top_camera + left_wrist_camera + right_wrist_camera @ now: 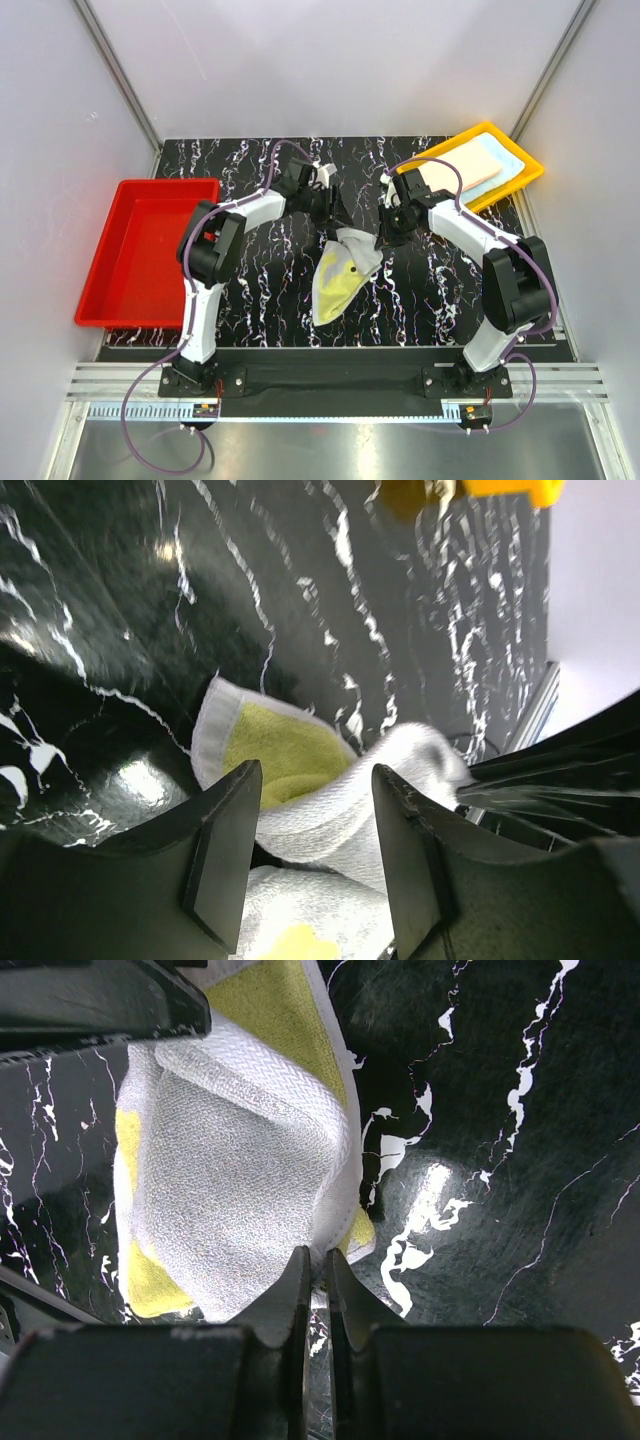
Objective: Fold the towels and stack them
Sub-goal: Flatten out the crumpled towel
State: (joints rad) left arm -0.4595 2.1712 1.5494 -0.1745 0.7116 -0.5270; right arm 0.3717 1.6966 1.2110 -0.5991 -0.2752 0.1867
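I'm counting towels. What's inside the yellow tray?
A light blue towel and a peach towel lie in the yellow tray. The right arm covers part of the tray's left end, and anything under them is hidden.

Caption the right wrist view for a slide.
Right gripper pinches an edge of the yellow towel over the marbled table.

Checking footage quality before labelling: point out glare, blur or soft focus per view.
Top external: evenly lit, sharp. Left wrist: glare patches on the table, its white veins smeared farther off. Right wrist: a bright reflection on the table beside the towel, weave crisp.
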